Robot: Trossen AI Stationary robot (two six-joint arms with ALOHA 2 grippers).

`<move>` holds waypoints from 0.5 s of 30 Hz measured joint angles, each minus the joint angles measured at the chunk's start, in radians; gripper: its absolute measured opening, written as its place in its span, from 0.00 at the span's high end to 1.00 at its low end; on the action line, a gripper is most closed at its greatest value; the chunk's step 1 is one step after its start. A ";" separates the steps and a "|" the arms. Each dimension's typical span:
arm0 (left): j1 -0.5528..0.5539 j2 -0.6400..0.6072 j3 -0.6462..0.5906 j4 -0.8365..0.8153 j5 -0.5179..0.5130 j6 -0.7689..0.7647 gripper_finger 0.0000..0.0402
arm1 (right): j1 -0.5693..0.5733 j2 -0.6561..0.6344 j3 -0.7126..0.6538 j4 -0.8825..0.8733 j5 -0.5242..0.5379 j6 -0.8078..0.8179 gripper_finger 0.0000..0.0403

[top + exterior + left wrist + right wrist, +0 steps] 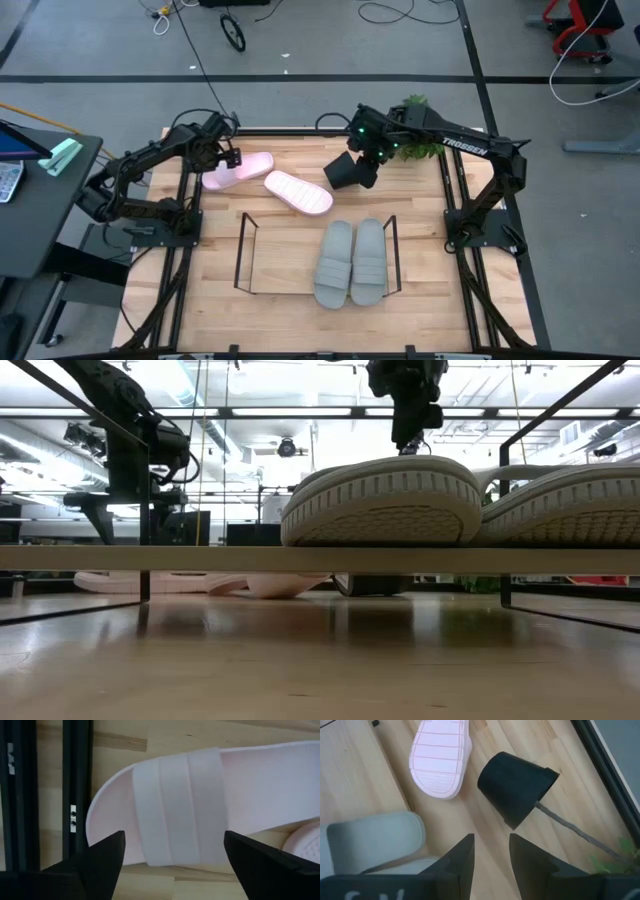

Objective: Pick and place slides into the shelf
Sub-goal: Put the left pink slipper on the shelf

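A pale pink slide (240,170) lies strap up at the far left; its wide strap (180,805) fills the left wrist view. My left gripper (228,158) hovers over it, open, one finger on either side of the strap (172,852), touching nothing. A second pink slide (298,192) lies sole up beside it (441,760). Two grey slides (335,262) (368,262) rest side by side in the right half of the black wire shelf (243,255). My right gripper (372,152) hangs empty above the table, its fingers a little apart (491,852).
A small black plant pot (345,172) lies tipped on its side under my right gripper (515,785), its green plant (420,140) toward the far right. Black rails (185,250) frame the table. The shelf's left half (285,260) holds nothing.
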 joint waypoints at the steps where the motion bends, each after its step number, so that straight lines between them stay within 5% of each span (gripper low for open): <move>1: 0.008 0.000 -0.005 0.006 0.001 0.004 0.15 | 0.000 0.000 0.000 0.004 0.000 0.001 0.68; 15: 0.150 0.000 -0.124 0.237 0.240 0.052 0.25 | 0.007 0.000 0.000 0.006 -0.011 0.026 0.68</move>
